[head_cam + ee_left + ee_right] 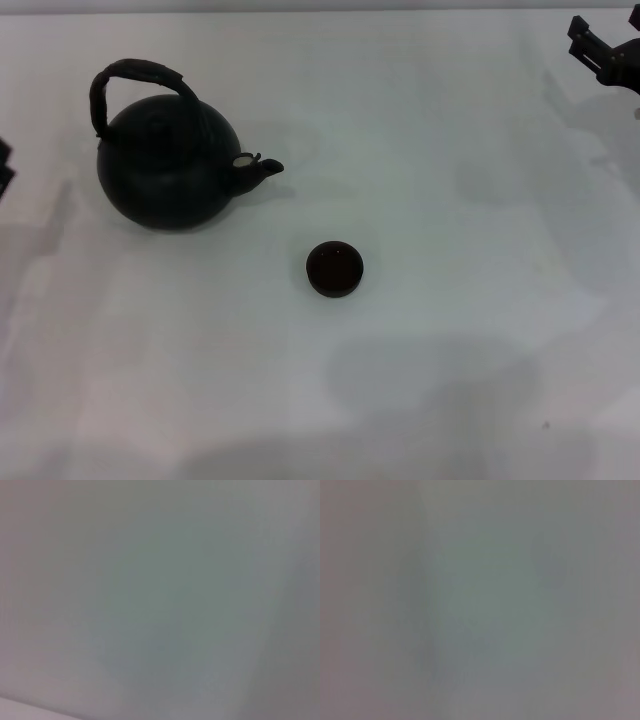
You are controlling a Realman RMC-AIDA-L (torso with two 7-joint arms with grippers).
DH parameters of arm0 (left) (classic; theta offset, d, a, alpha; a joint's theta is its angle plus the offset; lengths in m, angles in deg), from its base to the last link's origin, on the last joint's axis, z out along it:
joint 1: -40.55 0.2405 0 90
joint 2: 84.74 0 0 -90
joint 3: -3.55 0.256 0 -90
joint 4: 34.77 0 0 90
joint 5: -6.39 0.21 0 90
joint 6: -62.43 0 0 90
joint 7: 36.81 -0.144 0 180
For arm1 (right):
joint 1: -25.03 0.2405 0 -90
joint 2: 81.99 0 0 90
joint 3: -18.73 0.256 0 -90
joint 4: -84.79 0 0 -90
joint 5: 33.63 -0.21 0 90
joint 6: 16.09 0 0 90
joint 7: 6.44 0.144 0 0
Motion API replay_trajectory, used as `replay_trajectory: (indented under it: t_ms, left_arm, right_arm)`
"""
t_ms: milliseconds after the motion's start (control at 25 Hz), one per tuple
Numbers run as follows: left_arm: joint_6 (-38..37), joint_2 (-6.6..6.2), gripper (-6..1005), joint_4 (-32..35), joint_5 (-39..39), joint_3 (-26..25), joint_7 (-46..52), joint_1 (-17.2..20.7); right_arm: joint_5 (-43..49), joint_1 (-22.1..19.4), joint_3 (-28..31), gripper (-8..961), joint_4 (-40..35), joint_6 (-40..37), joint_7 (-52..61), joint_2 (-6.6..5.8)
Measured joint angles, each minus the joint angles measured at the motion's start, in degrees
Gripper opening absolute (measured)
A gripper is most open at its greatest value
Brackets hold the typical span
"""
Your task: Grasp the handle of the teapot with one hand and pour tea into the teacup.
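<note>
A large round matte black teapot [168, 170] stands upright on the white table at the left of the head view, its short spout [262, 168] pointing right. Its dark wrapped arched handle [135, 78] rises over the body, with nothing holding it. The small dark teacup [334, 268] sits to the right of the teapot and nearer to me, apart from it. My left gripper [4, 165] shows only as a dark sliver at the left edge, well left of the teapot. My right gripper [605, 52] is at the far right corner, far from both.
The white table [450, 200] stretches bare to the right of the teapot and in front of the cup. Both wrist views show only a plain pale surface.
</note>
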Motion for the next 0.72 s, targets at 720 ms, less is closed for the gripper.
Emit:
replay_trajectory:
  t_ms: [720]
  left_arm:
    - [6.81, -0.14, 877, 0.19, -5.88, -0.62, 0.05, -2.26]
  right_arm:
    - [-0.62, -0.41, 0.0, 868, 0.65, 0.71, 1.35, 0.0]
